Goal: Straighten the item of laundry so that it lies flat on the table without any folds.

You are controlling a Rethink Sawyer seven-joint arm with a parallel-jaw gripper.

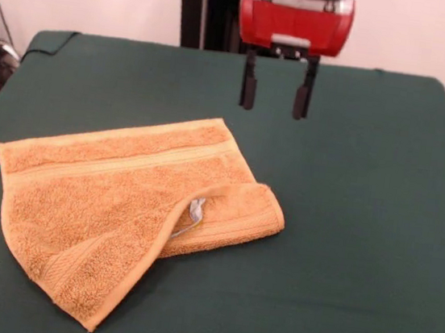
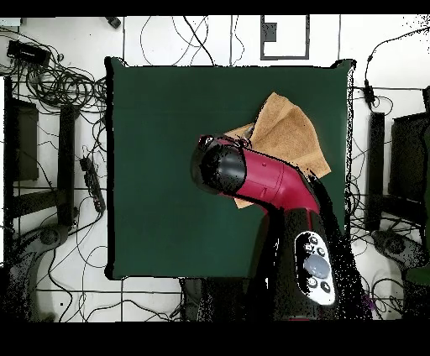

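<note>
One towel point(image 1: 120, 203) with folded corner on table point(image 1: 365, 192), pincer point(image 1: 275, 104) spread, hovering apart beyond its far edge

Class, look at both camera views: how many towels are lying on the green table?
1. A single orange-tan towel lies on the green table, one corner folded over beside its white label. From overhead, the arm hides part of it.

Red arm point(image 2: 269, 180), black joints, two black-fingered tool point(image 1: 277, 84)
</note>
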